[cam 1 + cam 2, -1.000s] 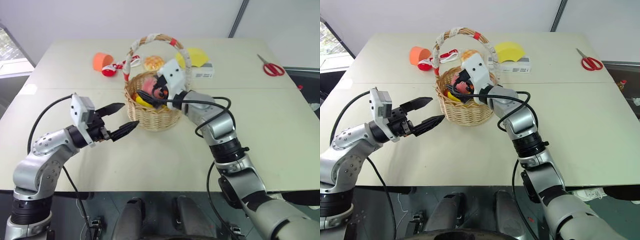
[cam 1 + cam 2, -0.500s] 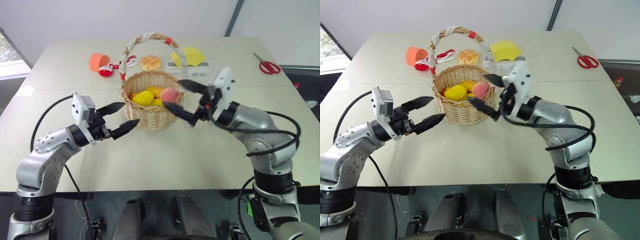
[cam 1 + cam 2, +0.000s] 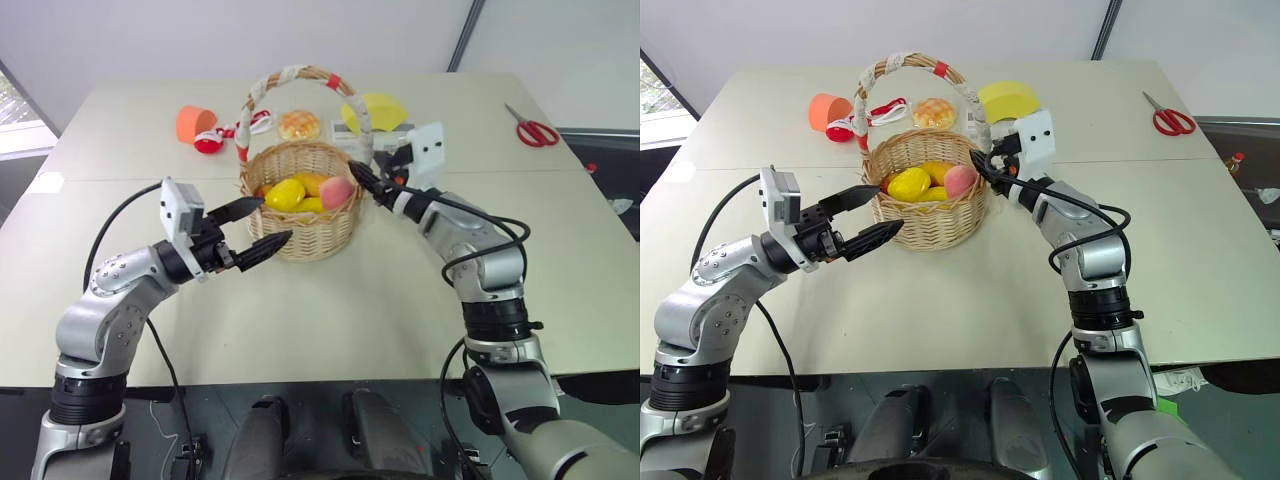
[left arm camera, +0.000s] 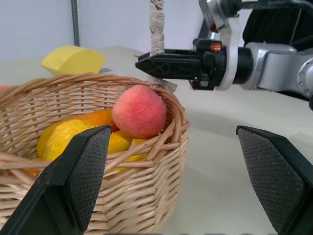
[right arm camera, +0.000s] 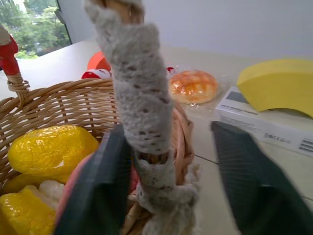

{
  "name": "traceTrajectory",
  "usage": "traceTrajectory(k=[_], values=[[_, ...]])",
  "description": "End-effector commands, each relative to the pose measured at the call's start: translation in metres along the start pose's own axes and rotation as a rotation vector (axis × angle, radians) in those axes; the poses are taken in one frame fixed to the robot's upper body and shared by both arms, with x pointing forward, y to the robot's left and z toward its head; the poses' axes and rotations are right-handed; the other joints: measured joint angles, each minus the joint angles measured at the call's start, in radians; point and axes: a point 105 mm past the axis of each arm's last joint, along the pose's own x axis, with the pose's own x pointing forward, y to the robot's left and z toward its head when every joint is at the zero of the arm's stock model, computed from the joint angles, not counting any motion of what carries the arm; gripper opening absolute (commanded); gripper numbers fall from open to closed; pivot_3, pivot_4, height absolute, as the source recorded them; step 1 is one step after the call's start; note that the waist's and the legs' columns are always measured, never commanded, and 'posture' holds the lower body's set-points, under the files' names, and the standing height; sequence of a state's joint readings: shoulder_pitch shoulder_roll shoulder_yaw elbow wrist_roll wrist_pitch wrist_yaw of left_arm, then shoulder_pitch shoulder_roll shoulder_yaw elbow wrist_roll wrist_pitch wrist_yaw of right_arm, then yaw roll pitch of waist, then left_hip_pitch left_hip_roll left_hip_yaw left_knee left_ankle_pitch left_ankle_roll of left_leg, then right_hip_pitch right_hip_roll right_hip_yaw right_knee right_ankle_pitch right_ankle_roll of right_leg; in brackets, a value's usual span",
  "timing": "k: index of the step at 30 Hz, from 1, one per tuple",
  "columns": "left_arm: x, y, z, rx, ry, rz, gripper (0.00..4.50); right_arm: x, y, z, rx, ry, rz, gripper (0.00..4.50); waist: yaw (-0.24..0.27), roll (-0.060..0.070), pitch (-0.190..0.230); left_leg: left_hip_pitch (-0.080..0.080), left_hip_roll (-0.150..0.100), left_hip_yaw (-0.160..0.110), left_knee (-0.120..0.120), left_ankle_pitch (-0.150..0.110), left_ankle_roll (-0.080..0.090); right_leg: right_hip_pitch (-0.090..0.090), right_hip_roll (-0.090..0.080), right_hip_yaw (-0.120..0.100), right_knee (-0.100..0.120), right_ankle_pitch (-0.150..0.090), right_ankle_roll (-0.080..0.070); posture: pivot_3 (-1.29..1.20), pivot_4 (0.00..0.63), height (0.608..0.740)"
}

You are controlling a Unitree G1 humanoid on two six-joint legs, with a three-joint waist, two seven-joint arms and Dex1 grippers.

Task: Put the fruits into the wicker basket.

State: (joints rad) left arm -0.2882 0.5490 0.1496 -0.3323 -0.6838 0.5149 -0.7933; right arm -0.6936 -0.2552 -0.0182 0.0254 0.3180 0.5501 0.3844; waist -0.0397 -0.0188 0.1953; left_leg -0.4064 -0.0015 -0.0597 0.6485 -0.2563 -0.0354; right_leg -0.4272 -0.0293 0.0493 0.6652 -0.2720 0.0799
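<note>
We see the wicker basket (image 3: 925, 215) as rough woven cane, its handle wrapped in coarse white cloth. The lemon (image 3: 908, 184) looks glossy and crinkled, the peach (image 4: 140, 110) matt and faintly fuzzy. The worktop (image 3: 970, 290) is smooth and matt.

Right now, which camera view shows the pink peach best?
The left wrist view: the peach sits large and unobstructed against the near rim of the wicker basket, atop the yellow fruits. Both eye views show it small, beside the lemon. In the right wrist view, only a pink sliver shows behind a finger and the handle.
</note>
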Motion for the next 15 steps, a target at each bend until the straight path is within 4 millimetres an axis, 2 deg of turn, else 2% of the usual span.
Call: traceTrajectory(k=[1,2,7,9,10,11,15], values=[[0.001,-0.005,0.010,0.048,-0.033,-0.006,4.39,-0.002,-0.001,0.024,-0.027,-0.096,0.002,0.59,0.000,0.000,0.000,0.000,0.000,0.000,0.000,0.000,0.000,0.000,0.000,0.000,0.000,0.000,0.000,0.00,0.150,0.740],[0.001,-0.005,0.010,0.047,-0.034,-0.006,4.39,-0.004,-0.003,0.025,-0.027,-0.105,-0.005,0.09,-0.001,0.000,0.000,0.000,0.000,0.000,0.000,0.000,0.000,0.000,0.000,0.000,0.000,0.000,0.000,0.00,0.150,0.740],[0.002,-0.007,0.010,0.043,-0.039,-0.012,4.39,-0.022,-0.022,0.034,-0.059,-0.166,-0.085,0.07,-0.001,0.000,0.000,0.000,0.000,0.000,0.000,0.000,0.000,0.000,0.000,0.000,0.000,0.000,0.000,0.00,0.150,0.740],[0.006,-0.008,0.010,0.038,-0.042,-0.023,4.39,-0.046,-0.057,0.041,-0.094,-0.200,-0.239,0.07,0.001,0.000,0.000,0.000,0.000,0.000,0.000,0.000,0.000,0.000,0.000,0.000,0.000,0.000,0.000,0.00,0.150,0.740],[0.009,-0.008,0.010,0.035,-0.045,-0.031,4.39,-0.067,-0.084,0.045,-0.123,-0.207,-0.355,0.07,0.006,0.000,0.000,0.000,0.000,0.000,0.000,0.000,0.000,0.000,0.000,0.000,0.000,0.000,0.000,0.00,0.150,0.740],[0.011,-0.008,0.009,0.033,-0.046,-0.037,4.39,-0.081,-0.101,0.048,-0.144,-0.212,-0.429,0.07,0.016,0.000,0.000,-0.001,-0.001,0.000,0.000,0.000,0.000,0.000,0.000,0.000,0.000,0.000,0.000,0.00,0.150,0.740],[0.019,-0.007,0.008,0.029,-0.054,-0.051,4.39,-0.129,-0.153,0.047,-0.215,-0.161,-0.674,0.07,0.027,0.000,0.000,-0.002,-0.002,0.001,0.000,0.000,0.000,0.000,-0.001,0.000,-0.002,0.000,0.001,0.00,0.150,0.740]])
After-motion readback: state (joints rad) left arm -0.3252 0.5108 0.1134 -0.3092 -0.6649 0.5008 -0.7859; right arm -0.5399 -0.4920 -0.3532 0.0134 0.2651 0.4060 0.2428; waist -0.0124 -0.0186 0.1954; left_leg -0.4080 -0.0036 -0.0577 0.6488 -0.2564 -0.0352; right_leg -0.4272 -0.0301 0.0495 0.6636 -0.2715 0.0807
